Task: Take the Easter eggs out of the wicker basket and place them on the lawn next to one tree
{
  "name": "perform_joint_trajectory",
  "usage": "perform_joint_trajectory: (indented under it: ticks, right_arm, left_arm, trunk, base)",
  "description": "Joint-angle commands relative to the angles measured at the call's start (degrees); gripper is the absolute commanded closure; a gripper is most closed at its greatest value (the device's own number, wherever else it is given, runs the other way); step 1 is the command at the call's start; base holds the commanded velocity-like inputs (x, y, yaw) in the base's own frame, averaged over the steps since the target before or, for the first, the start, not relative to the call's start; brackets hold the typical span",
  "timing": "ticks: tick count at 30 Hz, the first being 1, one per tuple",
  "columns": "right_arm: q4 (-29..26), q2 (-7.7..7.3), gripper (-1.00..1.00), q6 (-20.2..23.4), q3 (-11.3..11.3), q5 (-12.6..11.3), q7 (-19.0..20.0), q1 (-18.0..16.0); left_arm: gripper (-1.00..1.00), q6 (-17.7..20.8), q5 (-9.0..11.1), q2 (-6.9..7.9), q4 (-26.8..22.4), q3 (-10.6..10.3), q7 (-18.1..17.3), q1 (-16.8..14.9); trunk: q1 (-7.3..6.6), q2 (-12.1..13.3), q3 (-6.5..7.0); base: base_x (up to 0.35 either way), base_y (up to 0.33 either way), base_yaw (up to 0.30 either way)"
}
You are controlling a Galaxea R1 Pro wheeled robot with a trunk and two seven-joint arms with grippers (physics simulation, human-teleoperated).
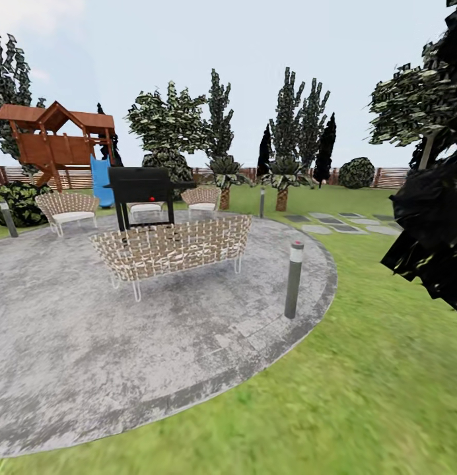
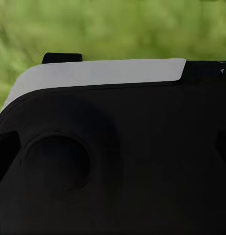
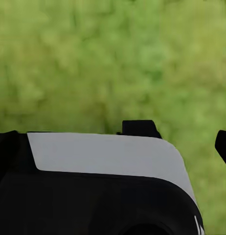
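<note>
- You're facing the lawn (image 1: pixel 360 369), bright green and mottled, which wraps a round grey paved patio (image 1: pixel 123 343).
- On the patio stand a wicker sofa (image 1: pixel 172 249), a black grill (image 1: pixel 141 188) and a bollard light (image 1: pixel 294 278).
- Stepping stones (image 1: pixel 341 223) lie in the grass beyond.

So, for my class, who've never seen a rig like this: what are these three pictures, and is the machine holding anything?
They are simulator renders from a wheeled robot with two arms. The head camera looks over a garden: a round paved patio with wicker sofa, chairs, a black grill and a bollard light, with lawn around it and trees behind. The two wrist cameras show black-and-white robot body over blurred grass. The grippers hold nothing. No eggs or basket are visible.
</note>
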Motion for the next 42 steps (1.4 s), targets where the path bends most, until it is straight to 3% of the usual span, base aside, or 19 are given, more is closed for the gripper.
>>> perform_joint_trajectory:
  ticks: [1,42]
  right_arm:
    - [0.1,0.00,-1.00,-0.2,-0.1,0.0,0.0,0.0]
    - [0.1,0.00,-1.00,-1.2,0.0,-0.1,0.1,0.0]
  left_arm:
    - [-1.00,0.0,0.2,0.00,-0.1,0.0,-0.2,0.0]
    - [-1.00,0.0,0.2,-0.04,-0.1,0.0,-0.2,0.0]
  trunk:
    - [0.01,0.0,-0.05]
    - [0.01,0.0,-0.05]
  base:
    - [0.085,0.322,-0.006]
    - [0.007,0.327,0.000]
